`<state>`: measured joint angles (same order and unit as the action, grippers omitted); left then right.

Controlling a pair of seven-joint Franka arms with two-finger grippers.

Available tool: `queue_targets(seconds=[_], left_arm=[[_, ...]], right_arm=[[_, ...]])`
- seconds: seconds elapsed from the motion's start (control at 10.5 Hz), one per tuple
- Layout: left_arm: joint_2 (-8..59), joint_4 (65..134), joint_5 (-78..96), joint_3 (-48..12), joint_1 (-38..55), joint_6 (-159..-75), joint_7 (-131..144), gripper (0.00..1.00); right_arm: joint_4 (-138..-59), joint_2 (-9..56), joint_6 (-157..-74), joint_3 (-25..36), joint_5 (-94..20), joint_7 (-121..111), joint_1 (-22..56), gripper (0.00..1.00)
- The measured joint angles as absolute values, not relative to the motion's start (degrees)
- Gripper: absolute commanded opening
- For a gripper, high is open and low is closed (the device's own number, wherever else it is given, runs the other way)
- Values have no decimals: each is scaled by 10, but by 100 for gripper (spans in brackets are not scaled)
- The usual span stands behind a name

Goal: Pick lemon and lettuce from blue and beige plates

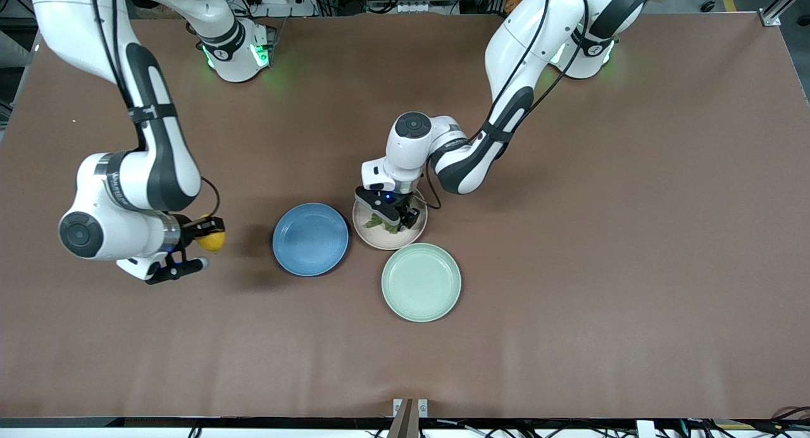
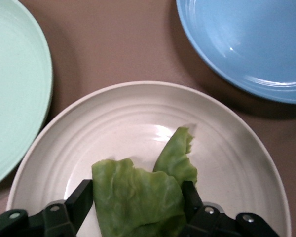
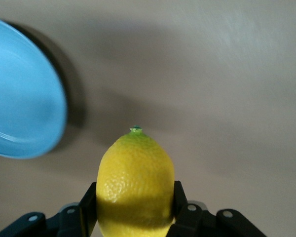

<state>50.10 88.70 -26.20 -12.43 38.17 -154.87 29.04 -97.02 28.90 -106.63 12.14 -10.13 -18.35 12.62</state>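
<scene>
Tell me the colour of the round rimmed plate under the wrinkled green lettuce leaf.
Pale beige, almost cream. The round beige plate shows best in the left wrist view.

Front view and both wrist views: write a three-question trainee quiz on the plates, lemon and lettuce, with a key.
1. True or false: the lemon lies on the blue plate.
2. Which plate is under the left gripper? A) blue B) beige C) green
3. Fill in: the right gripper holds the ____ over bare table.

Key
1. False. The right gripper's fingers grip it, clear of the blue plate, toward the right arm's end.
2. B. Its fingers flank the lettuce on the beige plate; the green plate is bare.
3. lemon
</scene>
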Motion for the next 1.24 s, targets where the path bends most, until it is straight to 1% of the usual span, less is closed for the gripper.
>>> queue_targets(seconds=[0.1, 0.19, 0.29, 0.48, 0.76, 0.86, 0.95, 1.05, 1.14, 1.24], left_arm=[[501, 886, -262, -124, 380, -1549, 286, 17], [499, 885, -262, -125, 378, -1548, 281, 5], [498, 884, -262, -124, 374, -1547, 279, 0], [496, 882, -263, -124, 369, -1533, 278, 0], [483, 872, -258, -126, 368, -1472, 281, 0], [470, 869, -243, -127, 367, -1446, 284, 0], [450, 867, -218, -127, 366, -1415, 285, 0], [425, 863, -195, -127, 360, -1376, 285, 0], [396, 860, -171, -127, 346, -1334, 286, 0], [365, 859, -143, -127, 326, -1295, 285, 0]], right_arm=[[-989, 290, -1074, 128, -117, -203, 116, 0], [-1009, 290, -1089, 137, -126, -226, 112, 0], [-1032, 291, -1109, 148, -129, -255, 111, 0], [-1059, 292, -1123, 169, -136, -293, 110, 0], [-1064, 302, -1127, 170, -138, -298, 110, 0], [-1065, 307, -1127, 170, -138, -298, 110, 16], [-1065, 311, -1127, 170, -138, -298, 110, 57], [-1065, 312, -1127, 170, -139, -298, 110, 88], [-1065, 312, -1127, 170, -140, -298, 111, 100], [-1064, 312, -1127, 170, -142, -298, 111, 100]])
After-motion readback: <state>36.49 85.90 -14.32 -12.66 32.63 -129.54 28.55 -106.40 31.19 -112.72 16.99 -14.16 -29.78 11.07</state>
